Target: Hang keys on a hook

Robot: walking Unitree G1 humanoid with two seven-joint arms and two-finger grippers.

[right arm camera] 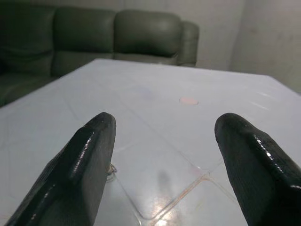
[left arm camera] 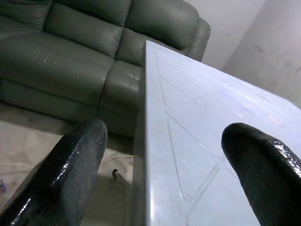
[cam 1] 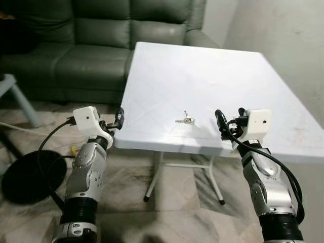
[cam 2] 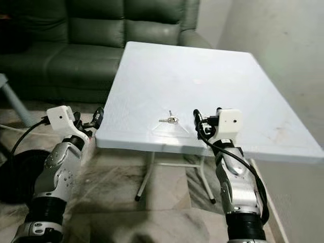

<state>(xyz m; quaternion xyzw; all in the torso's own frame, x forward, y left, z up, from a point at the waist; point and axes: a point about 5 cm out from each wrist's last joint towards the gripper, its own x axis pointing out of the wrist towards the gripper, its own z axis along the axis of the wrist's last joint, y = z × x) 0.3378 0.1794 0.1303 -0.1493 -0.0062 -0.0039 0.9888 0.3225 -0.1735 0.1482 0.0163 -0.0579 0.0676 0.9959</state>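
Keys (cam 1: 186, 120): a small metal bunch lying flat on my white worktop (cam 1: 202, 76), near its front edge and roughly a third of the way along that edge from the left corner; nothing touches them.

My right tool (cam 1: 229, 123): held above the front edge of the worktop, just to the right of the keys and apart from them. In the right wrist view its two black fingers (right arm camera: 84, 160) stand wide apart with bare worktop between them, and they hold nothing. A bit of the keys peeks out beside one finger there.

My left tool (cam 1: 118, 119): at the front left corner of the worktop, well apart from the keys. The left wrist view shows its fingers (left arm camera: 70, 160) spread, one on each side of the worktop's left edge, empty.

Sofa (cam 1: 91, 45): dark green leather, standing behind the worktop against the far wall.

Floor (cam 1: 172, 212): pale marbled tiles; the worktop's white metal legs (cam 1: 154, 177) stand on it.

Round black object (cam 1: 30, 174): lies on the floor by my left arm.
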